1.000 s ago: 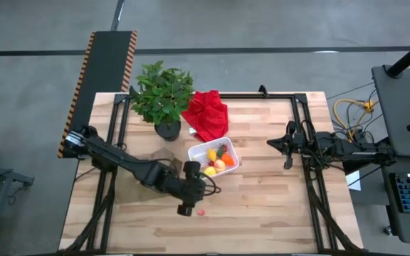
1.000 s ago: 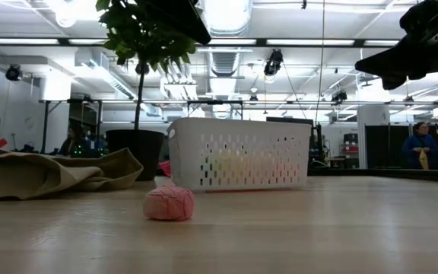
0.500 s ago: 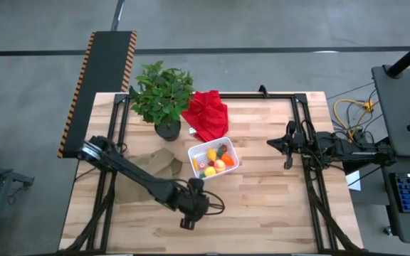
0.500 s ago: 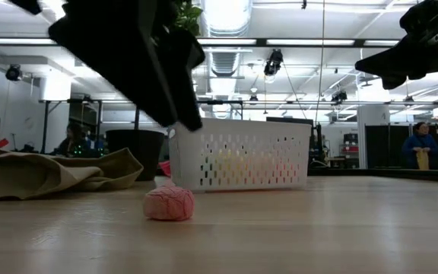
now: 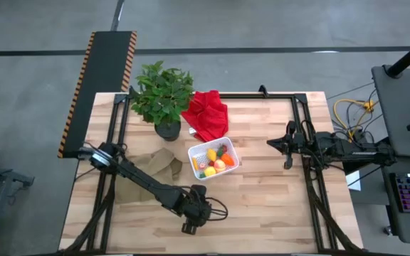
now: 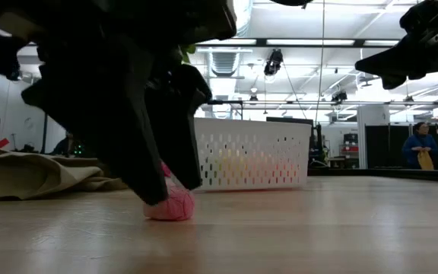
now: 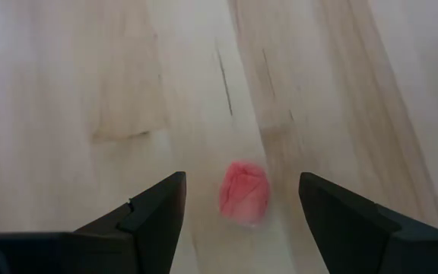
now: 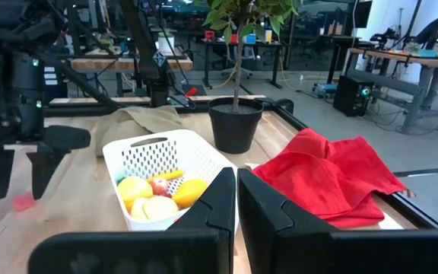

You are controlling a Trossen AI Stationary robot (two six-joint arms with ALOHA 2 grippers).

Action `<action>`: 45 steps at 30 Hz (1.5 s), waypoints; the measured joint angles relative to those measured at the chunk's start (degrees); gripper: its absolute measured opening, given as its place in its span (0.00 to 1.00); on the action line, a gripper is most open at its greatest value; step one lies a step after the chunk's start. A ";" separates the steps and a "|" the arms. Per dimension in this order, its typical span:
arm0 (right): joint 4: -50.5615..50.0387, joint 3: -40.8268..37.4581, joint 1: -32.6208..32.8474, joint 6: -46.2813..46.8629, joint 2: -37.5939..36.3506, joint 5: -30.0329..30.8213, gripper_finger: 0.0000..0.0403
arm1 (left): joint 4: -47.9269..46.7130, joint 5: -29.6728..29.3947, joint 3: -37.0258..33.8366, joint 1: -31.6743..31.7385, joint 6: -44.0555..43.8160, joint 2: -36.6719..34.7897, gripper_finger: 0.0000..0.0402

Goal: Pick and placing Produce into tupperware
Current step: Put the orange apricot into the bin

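Observation:
A small red berry lies on the bare wood near the table's near edge; the low view shows it resting on the tabletop. My left gripper points down over it, open, one finger on each side with a gap to the berry. In the high view this gripper hides the berry. The white tupperware sits mid-table and holds a lemon, a peach, a carrot and other toy produce. My right gripper is shut and waits above the table's right side.
A potted plant and a red cloth stand at the far side. A crumpled brown cloth lies left of the tupperware. A person stands in the room beyond. Bare wood stretches right of the berry.
My left gripper has moved toward the near edge and down, from beside the tupperware to over the berry, and its open fingers now stand on either side of it. The berry has stayed where it was.

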 joint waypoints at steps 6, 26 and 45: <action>0.00 0.00 -0.02 0.53 0.00 -0.02 0.02 | 0.71 0.22 0.13 -0.02 -0.89 1.62 0.60; 0.00 0.00 -0.01 0.05 0.00 -0.02 0.02 | 0.62 0.49 0.22 -0.05 -1.34 2.39 0.18; 0.07 0.02 -0.02 0.02 -0.05 -0.03 0.02 | -2.79 -10.09 0.41 2.11 -1.27 -10.52 0.09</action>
